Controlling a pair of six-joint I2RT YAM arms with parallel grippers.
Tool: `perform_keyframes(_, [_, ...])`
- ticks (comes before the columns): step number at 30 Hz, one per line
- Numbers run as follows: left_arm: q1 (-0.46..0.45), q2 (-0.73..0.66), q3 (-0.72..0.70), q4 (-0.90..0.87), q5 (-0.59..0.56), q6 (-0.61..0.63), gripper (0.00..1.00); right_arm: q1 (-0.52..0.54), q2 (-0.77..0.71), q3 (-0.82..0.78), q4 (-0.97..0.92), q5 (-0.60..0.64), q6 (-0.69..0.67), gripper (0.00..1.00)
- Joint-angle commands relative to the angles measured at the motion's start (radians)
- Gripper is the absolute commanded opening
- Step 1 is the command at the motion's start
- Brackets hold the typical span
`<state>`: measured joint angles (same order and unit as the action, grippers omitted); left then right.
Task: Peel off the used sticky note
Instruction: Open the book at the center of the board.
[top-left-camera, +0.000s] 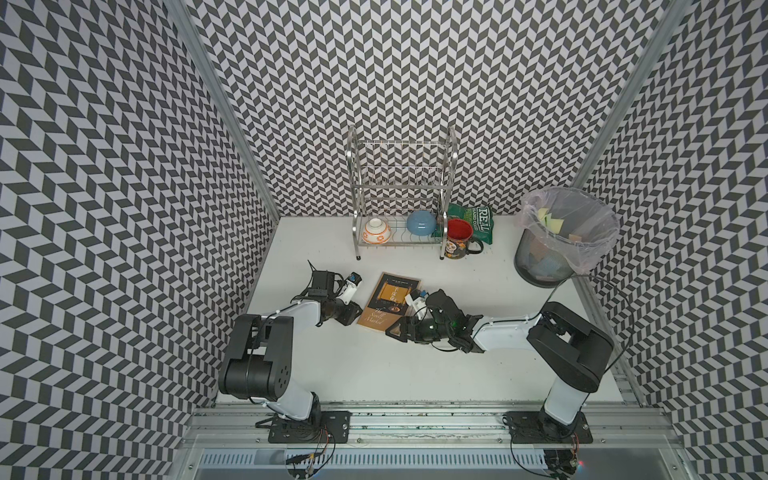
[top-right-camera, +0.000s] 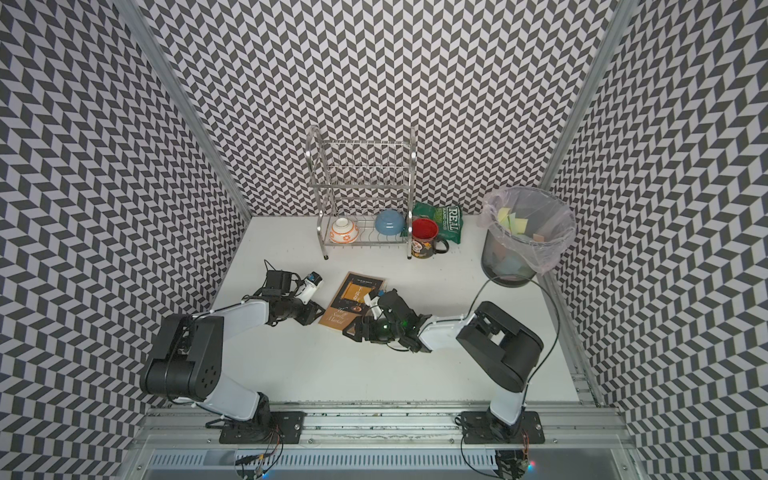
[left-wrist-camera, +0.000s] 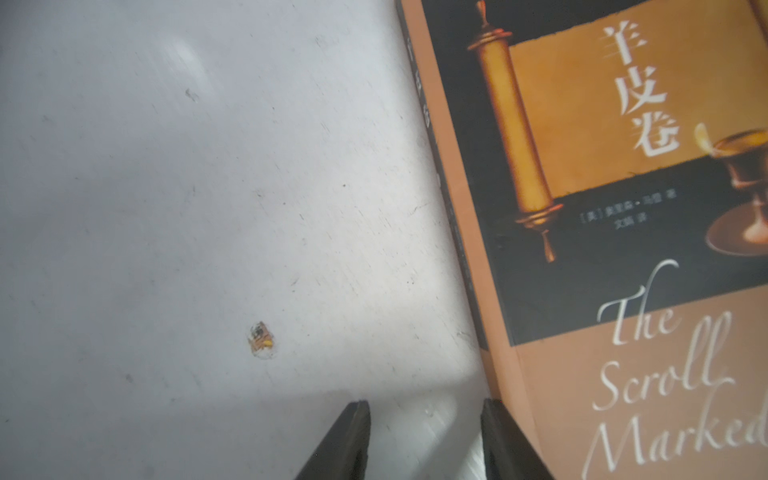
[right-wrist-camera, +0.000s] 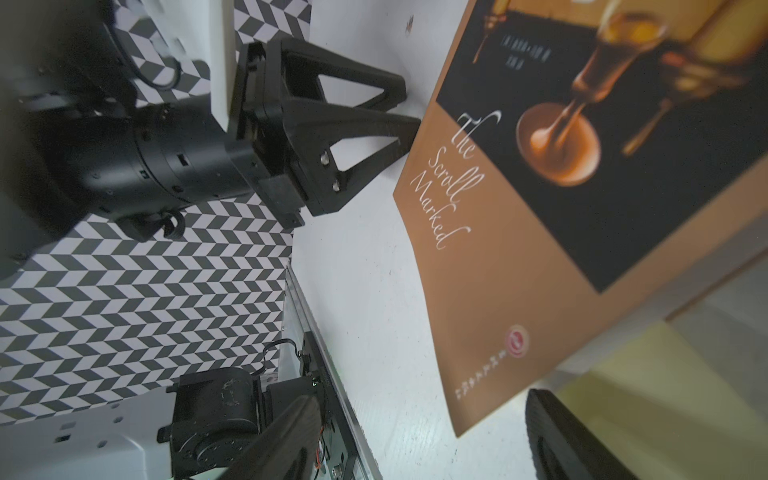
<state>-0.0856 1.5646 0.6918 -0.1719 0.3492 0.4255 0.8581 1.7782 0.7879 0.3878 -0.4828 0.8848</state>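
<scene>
Leftmost, the left gripper (left-wrist-camera: 426, 407) is cut off by the frame edge in its wrist view. Only two dark fingertips are shown, spread apart with bare table (left-wrist-camera: 208, 208) between them and one tip at the edge of the book (top-left-camera: 384, 305). On the cover, "The Scroll Marked" and the characters 羊皮卷 can be read; the smaller print is blurred. The right gripper (right-wrist-camera: 422, 401) is spread wide with nothing pinched, and the book's near corner is seen between its fingers. The sticky note (right-wrist-camera: 631, 399) is made out only as a pale yellow blur just beside one finger, next to the book's edge. In both top views it cannot be made out. Further right, "REAL" is read on a green bag (top-left-camera: 478, 222), and coloured slips are seen inside the lined bin (top-left-camera: 540, 270).
</scene>
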Motion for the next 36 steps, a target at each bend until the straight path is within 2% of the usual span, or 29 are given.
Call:
perform_keyframes(1, [-0.005,-0.004,-0.018,-0.014,-0.001,-0.008,0.47,-0.012,-0.025,-0.008,0.0,0.001,-0.027,0.81])
perform_keyframes(36, [-0.005,0.0,-0.02,-0.009,0.026,-0.01,0.47,-0.017,0.056,0.019,0.085,-0.025,0.012,0.81])
